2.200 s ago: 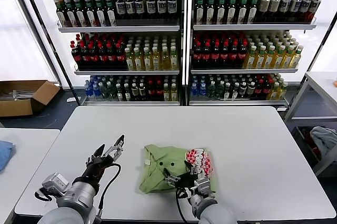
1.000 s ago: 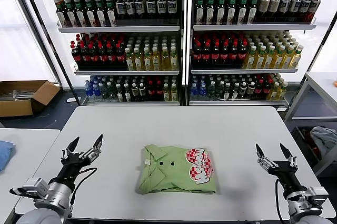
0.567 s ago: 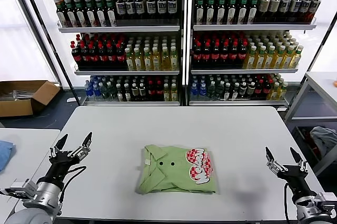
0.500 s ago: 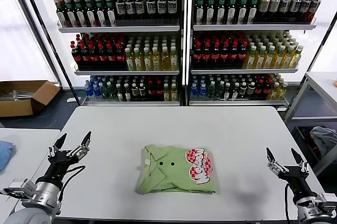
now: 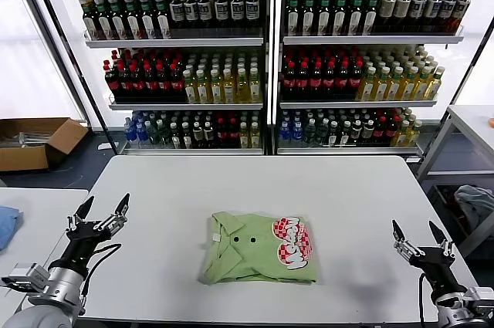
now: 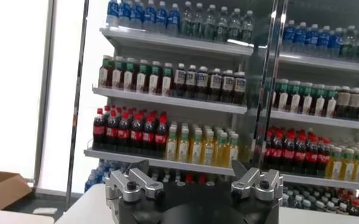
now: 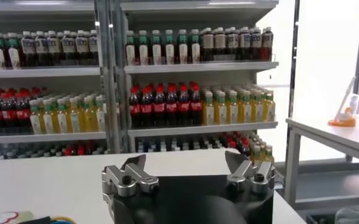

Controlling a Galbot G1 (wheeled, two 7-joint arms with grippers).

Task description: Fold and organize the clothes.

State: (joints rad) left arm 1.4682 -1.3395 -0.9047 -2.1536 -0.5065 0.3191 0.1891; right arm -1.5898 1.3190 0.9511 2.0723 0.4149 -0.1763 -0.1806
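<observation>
1. Head view: I see the shirt (image 5: 260, 248) folded into a compact rectangle at the near middle of the table (image 5: 255, 181), collar to the left, checkered print to the right. I judge the folding done; what remains, if anything, is squaring or placing the bundle, which calls for bringing an arm in over it.
2. Head view: my left gripper (image 5: 99, 214) hangs at the table's near left edge, my right gripper (image 5: 421, 236) at the near right, both well apart from the shirt, jaws spread wide, holding nothing.
3. Left wrist view: the jaws stand apart, empty, facing the bottle shelves (image 6: 185, 97).
4. Right wrist view: the same, jaws apart and empty above the table.
</observation>
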